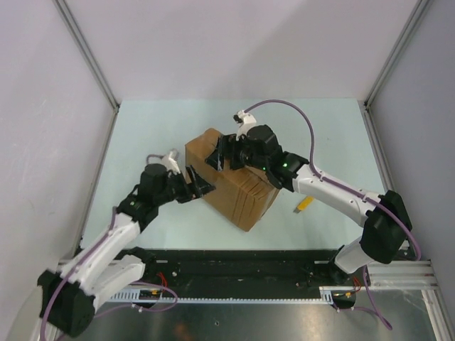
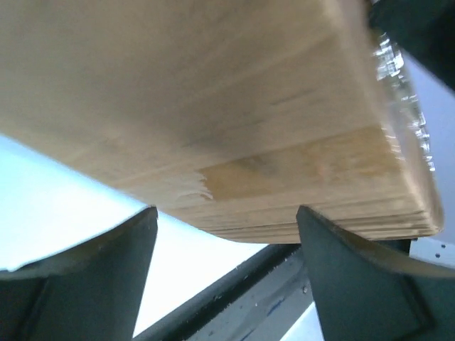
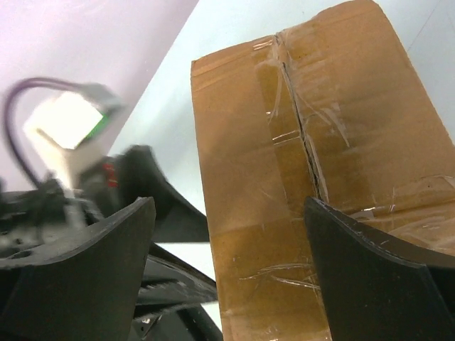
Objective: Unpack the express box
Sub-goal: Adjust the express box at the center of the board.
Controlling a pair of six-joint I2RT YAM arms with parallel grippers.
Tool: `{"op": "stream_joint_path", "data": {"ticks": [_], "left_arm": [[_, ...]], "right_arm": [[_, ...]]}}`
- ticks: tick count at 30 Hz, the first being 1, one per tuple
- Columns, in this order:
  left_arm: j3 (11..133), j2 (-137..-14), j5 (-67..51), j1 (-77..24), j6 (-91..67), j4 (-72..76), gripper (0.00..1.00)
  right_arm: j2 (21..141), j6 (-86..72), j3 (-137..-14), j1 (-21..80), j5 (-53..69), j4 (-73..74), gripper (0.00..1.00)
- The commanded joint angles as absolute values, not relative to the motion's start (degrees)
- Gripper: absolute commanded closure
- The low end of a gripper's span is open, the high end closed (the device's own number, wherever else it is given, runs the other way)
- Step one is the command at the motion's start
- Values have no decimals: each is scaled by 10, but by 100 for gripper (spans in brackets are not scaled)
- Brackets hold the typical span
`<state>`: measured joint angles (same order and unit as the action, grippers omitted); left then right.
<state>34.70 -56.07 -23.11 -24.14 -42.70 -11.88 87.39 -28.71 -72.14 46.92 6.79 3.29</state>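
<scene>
Express box (image 1: 238, 195) sits on the table (image 1: 163, 227); left gripper (image 1: 200, 182) beside it and right gripper (image 1: 220, 158) over it both gape wide, empty.

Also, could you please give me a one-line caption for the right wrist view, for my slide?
Open right gripper poised over the box, fingers either side of its taped top seam.

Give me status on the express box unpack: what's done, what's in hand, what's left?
Done: the tape along the top seam of the brown cardboard express box looks slit, and the yellow utility knife lies set down beside it.
In hand: nothing is held. The left gripper is open at the box's side and the right gripper is open over its top.
Left: the flaps lie flat, so opening them and emptying the box.
</scene>
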Motion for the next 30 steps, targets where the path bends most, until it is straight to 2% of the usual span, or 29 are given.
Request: {"op": "stream_joint_path", "data": {"ticks": [1,5,13,17,25,30], "left_arm": [[320,-417,-52,-231,-464,-120,13],[322,-353,-14,-222,-461,-123,11],[382,-431,-33,-214,-454,-156,11],[424,-419,-5,-209,-425,-160,12],[512,-409,56,-203,-384,-170,21],[548,-481,7,-203,-392,-171,27]], "right_arm": [[883,-283,-715,495,27,162,12],[890,-296,-715,509,1,190,18],[891,-288,-715,563,-96,242,29],[891,-273,-715,598,-131,252,30],[861,-280,-715,604,-137,233,36],[845,-278,-715,598,-132,222,40]]}}
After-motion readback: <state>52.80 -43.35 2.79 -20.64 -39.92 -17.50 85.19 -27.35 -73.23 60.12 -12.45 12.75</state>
